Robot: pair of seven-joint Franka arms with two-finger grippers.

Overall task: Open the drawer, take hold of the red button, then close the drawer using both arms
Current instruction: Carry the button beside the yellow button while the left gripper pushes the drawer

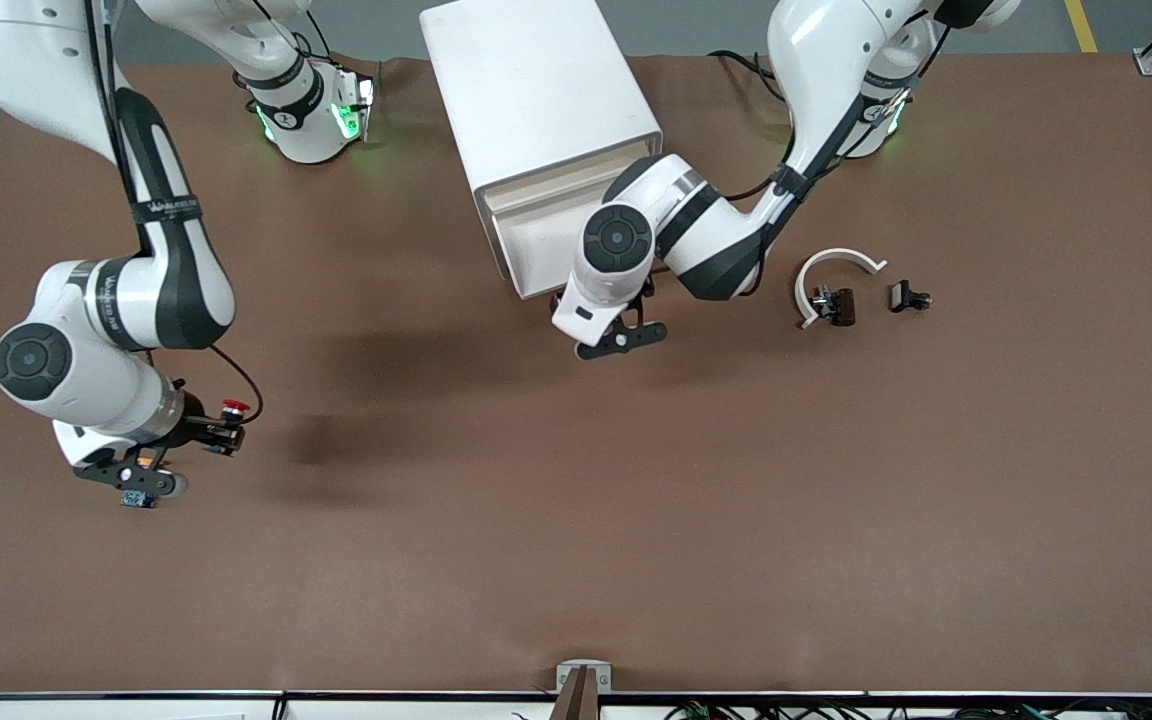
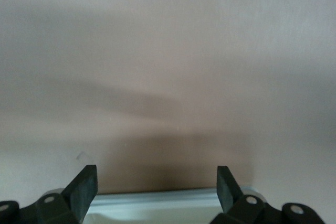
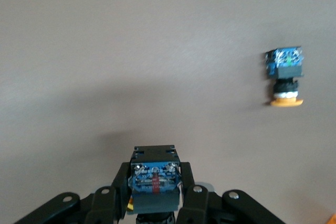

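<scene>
Gripping the button [image 3: 155,182], right claw [image 1: 226,425]; left claw [image 2: 156,188] wide, drawer [image 1: 548,212] half-hidden.

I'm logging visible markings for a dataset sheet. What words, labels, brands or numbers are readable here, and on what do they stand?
No text can be read for certain.
Right arm: pale lettering on the black strap band and along the grey link, too small to read.
Left arm: no readable marking.
Button, held in the right gripper: red and white marks on its blue base, illegible.
Yellow-capped button: blue base marks, illegible.
Cabinet: no text.
</scene>
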